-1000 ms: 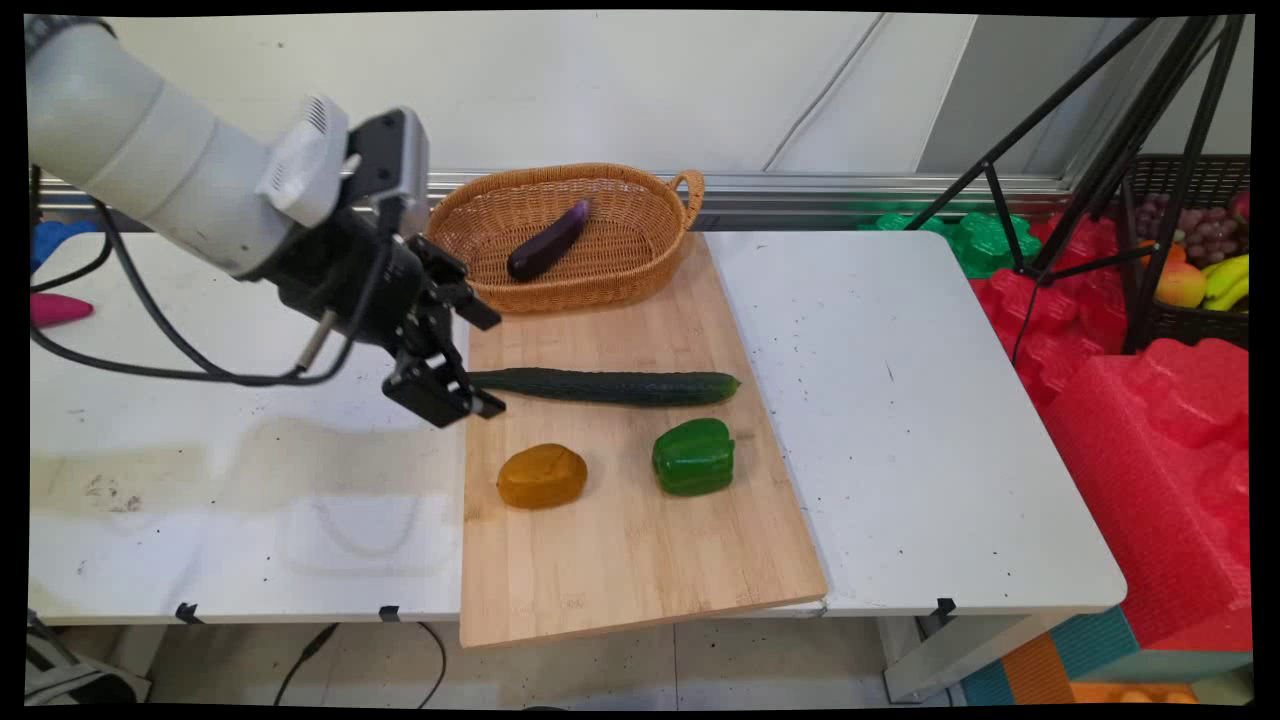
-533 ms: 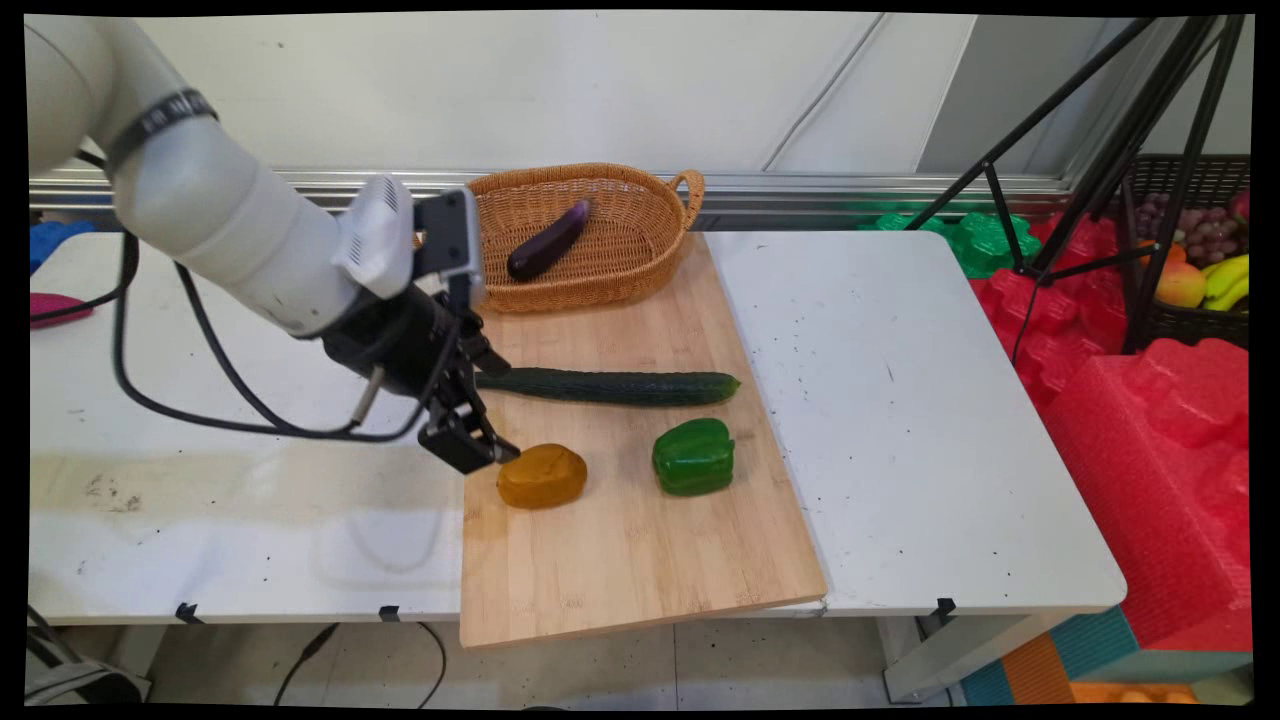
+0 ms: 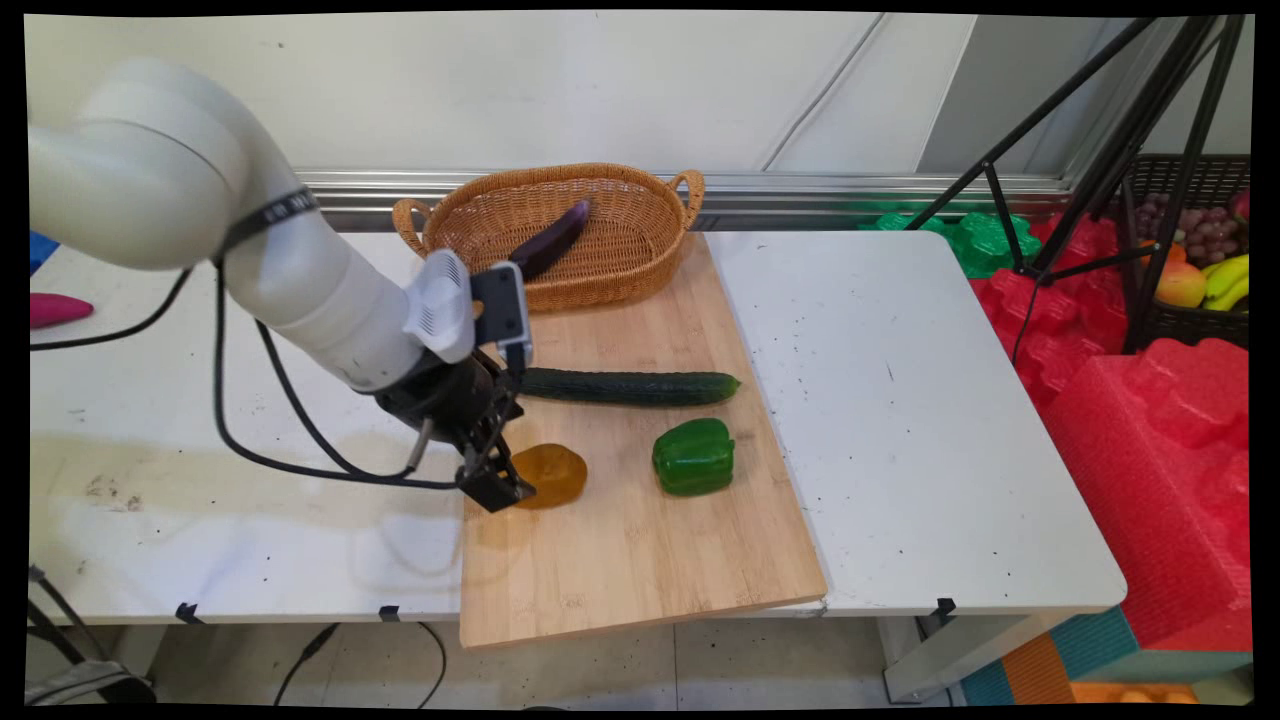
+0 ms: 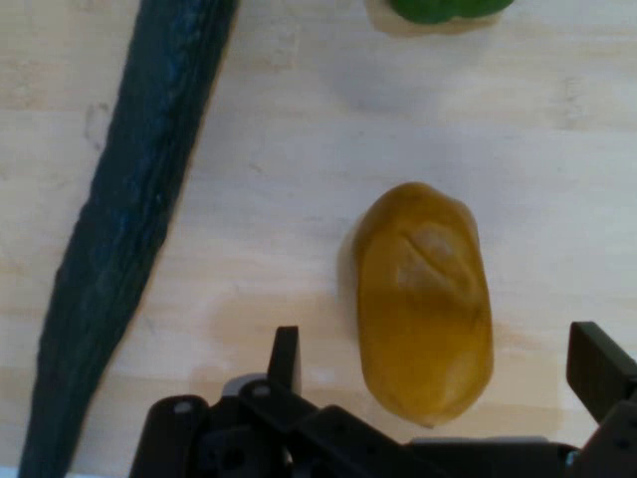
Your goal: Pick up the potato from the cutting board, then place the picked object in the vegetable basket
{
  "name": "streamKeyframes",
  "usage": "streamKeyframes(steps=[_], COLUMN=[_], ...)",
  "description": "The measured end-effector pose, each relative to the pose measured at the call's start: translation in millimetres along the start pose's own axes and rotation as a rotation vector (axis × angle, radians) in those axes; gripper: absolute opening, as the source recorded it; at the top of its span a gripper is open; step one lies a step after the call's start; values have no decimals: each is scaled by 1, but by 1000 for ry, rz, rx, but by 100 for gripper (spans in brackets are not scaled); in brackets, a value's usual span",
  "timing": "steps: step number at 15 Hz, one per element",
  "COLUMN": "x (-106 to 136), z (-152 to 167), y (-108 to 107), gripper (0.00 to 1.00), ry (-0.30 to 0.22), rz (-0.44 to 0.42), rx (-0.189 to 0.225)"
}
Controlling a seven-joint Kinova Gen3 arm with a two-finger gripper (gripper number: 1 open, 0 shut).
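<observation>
A yellow-brown potato (image 3: 556,472) (image 4: 426,299) lies on the wooden cutting board (image 3: 640,560). My gripper (image 3: 503,487) (image 4: 443,360) is open and hangs low at the potato's left end, its two fingers spread either side of it without touching. A long dark cucumber (image 3: 630,386) (image 4: 124,239) lies just behind the potato. A green bell pepper (image 3: 694,456) (image 4: 443,8) sits to the potato's right.
A wicker basket (image 3: 610,270) with a purple eggplant (image 3: 552,240) in it stands at the board's far end. A pink object (image 3: 58,309) lies at the table's left edge. A black tripod (image 3: 1100,150) and red foam (image 3: 1150,440) stand to the right.
The arm has swung down and toward the near side, from beside the cucumber's left tip to the potato's left end. The vegetables have not moved.
</observation>
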Motion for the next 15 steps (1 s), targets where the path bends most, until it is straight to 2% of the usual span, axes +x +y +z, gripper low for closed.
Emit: streamKeyframes(steps=[8,9,15], x=[2,3,6], z=[38,41,43], y=[-1,-1,0], gripper=[100,0,0], ry=[-12,-8,16], rz=[-15,-20,-38], rx=[-14,-16,-18])
